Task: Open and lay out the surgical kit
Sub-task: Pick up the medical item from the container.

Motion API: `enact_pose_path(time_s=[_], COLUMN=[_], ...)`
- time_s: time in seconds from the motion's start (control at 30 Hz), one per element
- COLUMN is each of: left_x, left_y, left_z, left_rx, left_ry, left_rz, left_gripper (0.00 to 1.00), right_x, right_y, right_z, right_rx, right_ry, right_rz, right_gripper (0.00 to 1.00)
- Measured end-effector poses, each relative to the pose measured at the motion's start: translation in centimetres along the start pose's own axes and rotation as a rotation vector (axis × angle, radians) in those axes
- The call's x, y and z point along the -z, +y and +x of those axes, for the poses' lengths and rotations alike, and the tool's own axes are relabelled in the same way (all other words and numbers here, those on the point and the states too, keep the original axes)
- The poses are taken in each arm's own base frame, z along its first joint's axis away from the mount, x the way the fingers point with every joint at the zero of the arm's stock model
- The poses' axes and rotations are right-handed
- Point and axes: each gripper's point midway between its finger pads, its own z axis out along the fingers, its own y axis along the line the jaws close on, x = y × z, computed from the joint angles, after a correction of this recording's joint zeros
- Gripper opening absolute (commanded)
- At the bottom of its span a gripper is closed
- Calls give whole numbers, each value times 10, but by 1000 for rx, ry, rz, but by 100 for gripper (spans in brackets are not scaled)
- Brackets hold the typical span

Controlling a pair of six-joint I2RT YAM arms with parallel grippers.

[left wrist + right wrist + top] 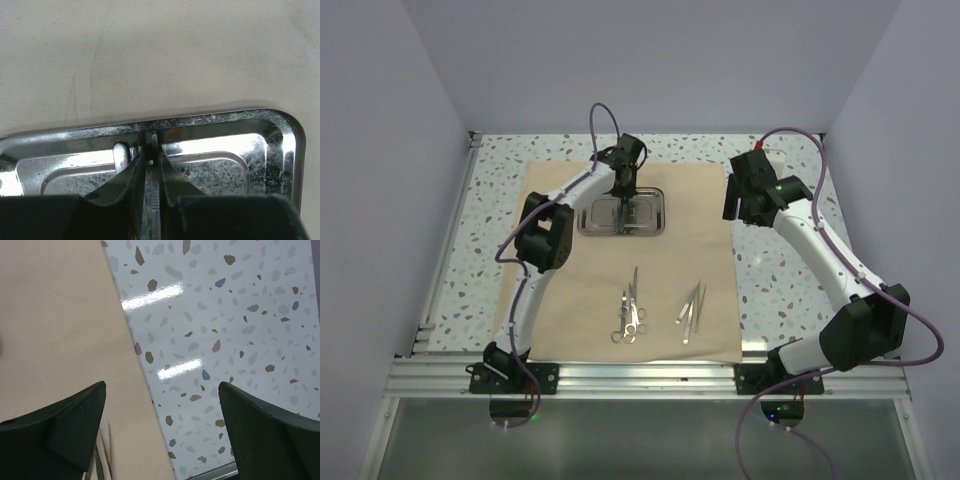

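At the far middle of the spread cloth wrap [570, 290], the steel tray [655, 228] is lying, and the left tool [621, 205] is standing in it, clamping on a thin instrument [152, 210]. Ring-handled scissors [630, 315] and tweezers [692, 305] are lying nearer the arms, so emptying the tray looks like the step. Next is calling for a straight lift and a set-down beside them. Only the left wrist view is showing that pinch. The right wrist view is showing the right tool [162, 385] gaping above the cloth's edge and the table [225, 340].
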Motion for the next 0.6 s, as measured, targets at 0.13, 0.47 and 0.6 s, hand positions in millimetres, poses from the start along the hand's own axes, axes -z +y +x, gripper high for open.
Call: enact_pose_path(time_s=[0.13,0.47,0.6], left_x=[-3,-4,12], left_y=[-3,-15,-10], left_z=[-4,-14,-9], left_rx=[1,8,-7], left_ry=[3,4,41], left_rz=[4,72,69], left_gripper=[0,0,0], right_x=[-1,0,1], right_y=[3,5,7], right_z=[1,3,2], right_rx=[0,-2,-6], right_ry=[10,17,17], right_rz=[-13,-30,-45], right_gripper=[98,99,98])
